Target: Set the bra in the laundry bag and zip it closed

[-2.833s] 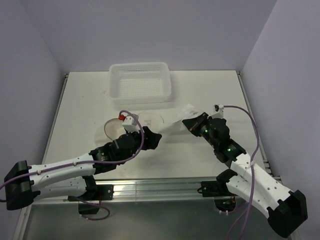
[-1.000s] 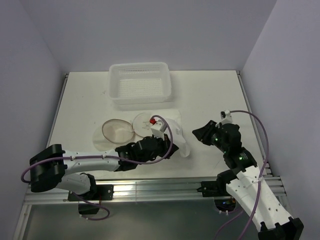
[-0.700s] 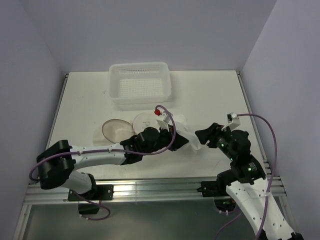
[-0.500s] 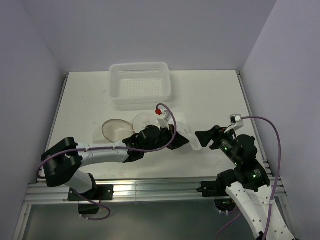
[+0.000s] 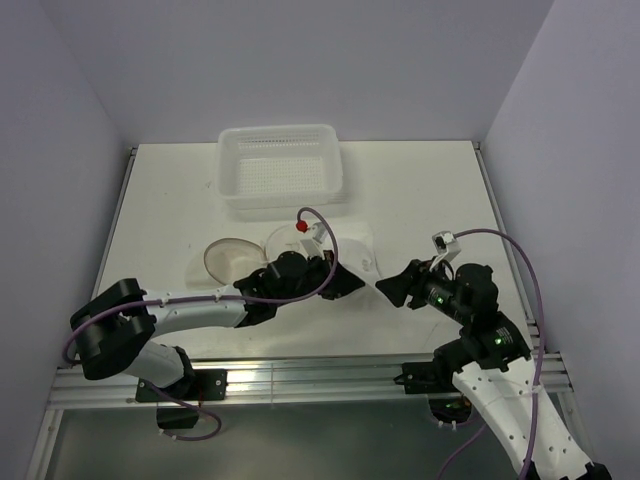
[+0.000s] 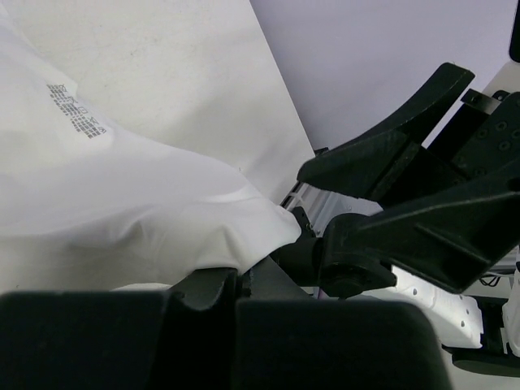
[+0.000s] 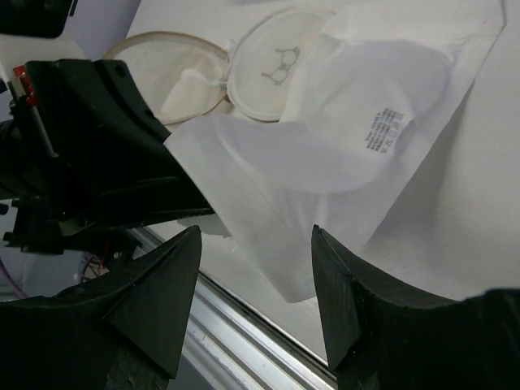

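The soft white fabric bra [image 5: 357,250] lies crumpled on the white table [image 5: 430,190], a little right of centre, with its near corner lifted off the surface. As far as the crumpling allows a judgement, its length runs from that pinched near corner away toward the far side, slightly left. Just to its left lies the round pale beige mesh laundry bag [image 5: 228,260], opened into two discs side by side. The disc with the small black drawing meets the bra's edge, and the plain disc sits further left.

The left jaws are clamped tight on the lifted corner, with fabric bunched between them in the left wrist view. The right jaws stand apart with nothing in them, just beside the bra's near-right edge and facing left toward it.

The bra therefore sits between the two sets of jaws, and the bag is on its left side. The carry looks short, leftward and slightly far, and the left arm [image 5: 190,308] is the one holding the fabric. The white perforated plastic basket [image 5: 280,192] stands well apart at the far side.
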{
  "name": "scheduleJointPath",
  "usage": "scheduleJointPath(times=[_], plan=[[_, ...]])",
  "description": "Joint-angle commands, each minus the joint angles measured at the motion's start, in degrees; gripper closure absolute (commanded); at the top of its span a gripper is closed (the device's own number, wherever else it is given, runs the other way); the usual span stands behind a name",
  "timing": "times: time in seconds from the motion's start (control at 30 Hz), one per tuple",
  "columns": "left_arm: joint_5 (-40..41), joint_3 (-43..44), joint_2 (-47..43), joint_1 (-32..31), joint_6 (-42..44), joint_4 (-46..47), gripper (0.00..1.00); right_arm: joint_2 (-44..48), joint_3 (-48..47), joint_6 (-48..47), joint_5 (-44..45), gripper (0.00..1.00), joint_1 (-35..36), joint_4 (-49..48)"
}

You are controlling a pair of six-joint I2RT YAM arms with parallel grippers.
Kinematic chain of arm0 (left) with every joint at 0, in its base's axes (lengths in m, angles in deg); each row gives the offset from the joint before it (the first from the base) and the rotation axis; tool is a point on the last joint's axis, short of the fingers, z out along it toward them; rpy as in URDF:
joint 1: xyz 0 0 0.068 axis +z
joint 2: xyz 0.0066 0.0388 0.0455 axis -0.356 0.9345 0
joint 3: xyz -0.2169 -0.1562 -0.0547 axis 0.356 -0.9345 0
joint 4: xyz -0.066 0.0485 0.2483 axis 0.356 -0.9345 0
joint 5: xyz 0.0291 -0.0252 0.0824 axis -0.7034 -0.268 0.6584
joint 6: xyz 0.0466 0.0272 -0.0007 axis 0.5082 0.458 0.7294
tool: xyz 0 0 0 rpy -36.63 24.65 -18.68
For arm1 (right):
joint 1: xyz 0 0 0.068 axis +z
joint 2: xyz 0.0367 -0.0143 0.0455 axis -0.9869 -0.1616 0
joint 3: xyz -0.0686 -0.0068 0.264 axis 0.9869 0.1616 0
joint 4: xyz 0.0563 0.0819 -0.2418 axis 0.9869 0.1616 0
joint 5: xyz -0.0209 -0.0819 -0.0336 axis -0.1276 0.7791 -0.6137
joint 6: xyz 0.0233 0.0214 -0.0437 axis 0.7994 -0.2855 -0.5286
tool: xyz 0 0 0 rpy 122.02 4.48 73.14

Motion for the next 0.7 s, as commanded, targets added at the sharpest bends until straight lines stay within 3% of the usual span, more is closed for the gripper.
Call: scheduleJointPath(times=[0.0, 0.27, 0.5, 0.6, 0.67], plan=[[-1.7, 0.7, 0.3, 0.6, -0.2, 3.5, 1.0, -0.8, -0.1, -0.5, -4.7, 0.36, 1.1, -1.5], [-3.8, -0.3, 0.2, 2.1, -1.1, 5.6, 1.0, -1.6, 1.4, 2.5, 1.4, 0.33, 5.3, -0.7], [-4.9, -1.2, -0.7, 2.3, -1.6, 5.8, 1.0, -6.3, 2.7, 3.2, 4.2, 0.38, 7.4, -5.0], [-5.5, -1.5, -0.9, 2.3, -1.9, 5.8, 1.0, -7.1, 3.1, 3.9, 6.6, 0.49, 8.9, -6.5], [-5.7, -1.9, -1.1, 2.3, -2.1, 5.9, 1.0, -7.2, 3.8, 4.4, 7.8, 0.62, 9.4, -7.2]])
